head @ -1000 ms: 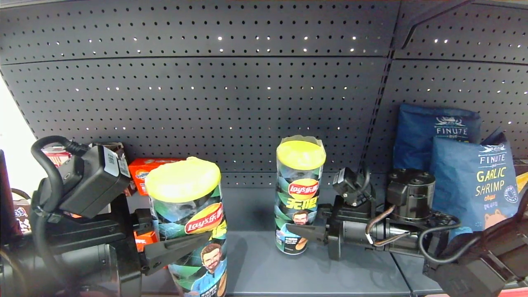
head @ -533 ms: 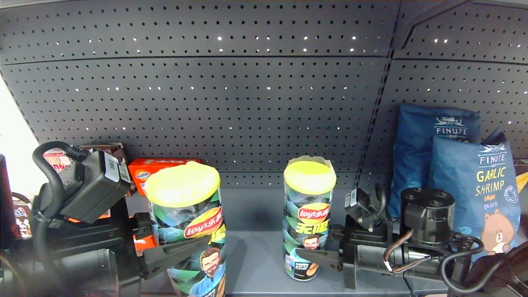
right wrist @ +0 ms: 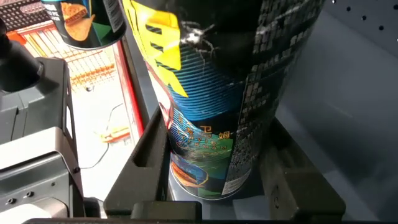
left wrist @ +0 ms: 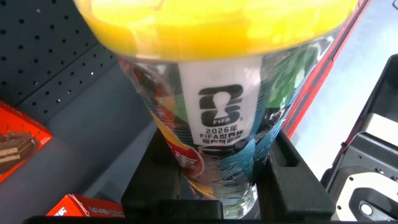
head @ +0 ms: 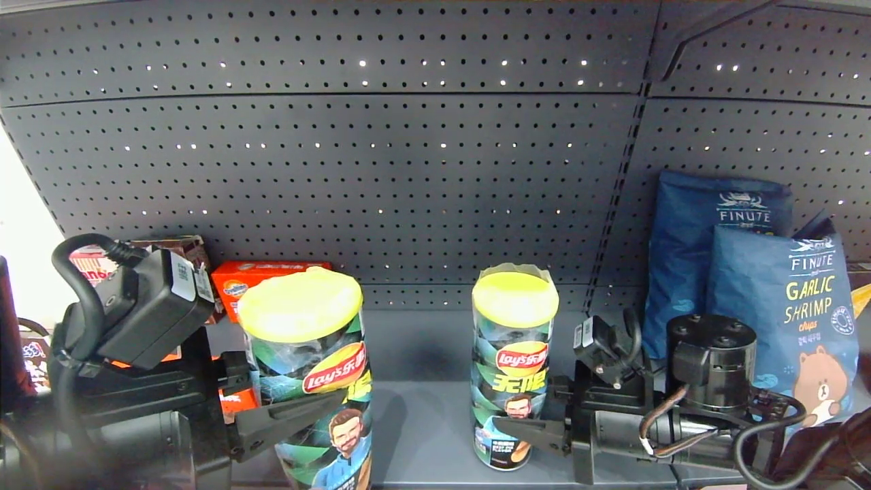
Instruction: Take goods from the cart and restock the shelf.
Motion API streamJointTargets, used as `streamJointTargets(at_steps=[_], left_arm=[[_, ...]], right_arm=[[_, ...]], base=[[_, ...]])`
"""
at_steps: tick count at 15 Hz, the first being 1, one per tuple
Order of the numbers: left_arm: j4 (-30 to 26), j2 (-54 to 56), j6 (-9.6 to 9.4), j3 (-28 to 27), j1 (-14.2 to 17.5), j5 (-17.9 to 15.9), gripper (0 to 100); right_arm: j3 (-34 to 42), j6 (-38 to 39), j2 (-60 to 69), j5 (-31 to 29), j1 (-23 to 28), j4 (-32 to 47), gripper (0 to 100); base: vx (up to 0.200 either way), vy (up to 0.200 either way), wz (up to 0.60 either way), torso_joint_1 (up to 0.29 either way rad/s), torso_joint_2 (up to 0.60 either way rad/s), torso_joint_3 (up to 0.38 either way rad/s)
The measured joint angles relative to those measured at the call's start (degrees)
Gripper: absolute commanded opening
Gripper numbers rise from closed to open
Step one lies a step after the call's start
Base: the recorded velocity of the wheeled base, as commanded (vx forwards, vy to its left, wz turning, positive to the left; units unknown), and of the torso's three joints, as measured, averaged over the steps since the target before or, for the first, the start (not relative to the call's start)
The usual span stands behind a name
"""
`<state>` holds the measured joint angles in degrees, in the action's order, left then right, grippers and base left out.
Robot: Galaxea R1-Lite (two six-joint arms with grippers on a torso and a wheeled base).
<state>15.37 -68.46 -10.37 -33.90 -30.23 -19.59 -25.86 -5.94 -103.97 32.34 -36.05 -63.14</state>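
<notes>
Chip can [head: 306, 367], yellow-lidded, is clamped in left gripper [head: 320, 403], second can [head: 514, 361] in right gripper [head: 518, 423].

Left arm [head: 136, 401] matte black: boxy camera [head: 153, 303] with white stickers, looped black cable [head: 60, 267]. Right arm [head: 612, 429]: cylindrical housing [head: 711, 361] (screws on top), white and brown wires [head: 650, 425]. Right gripper [right wrist: 217, 130]: black wedge fingers [head: 527, 430].

Surfaces, for your log:
- Left can [head: 320, 388] and right can [head: 512, 381]: glossy printed film sleeve, faintly wrinkled.
- Lids [head: 299, 304]: smooth yellow plastic, low sheen.
- Back panel [head: 354, 177] and shelf deck [head: 422, 422]: matt dark grey painted metal; the panel is perforated.
- Blue bags [head: 782, 306]: matt, creased film.
- Orange box [head: 262, 275]: card with a slight sheen.
</notes>
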Motion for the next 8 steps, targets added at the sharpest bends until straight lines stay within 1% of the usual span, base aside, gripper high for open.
streamJointTargets(at_steps=[8], left_arm=[[-0.02,0.17,0.01,0.0,0.0,0.0,0]], right_arm=[[-0.4,-0.07,-1.6,0.09,0.38,-0.11,0]], base=[[0.0,0.0,0.0,0.0,0.0,0.0]])
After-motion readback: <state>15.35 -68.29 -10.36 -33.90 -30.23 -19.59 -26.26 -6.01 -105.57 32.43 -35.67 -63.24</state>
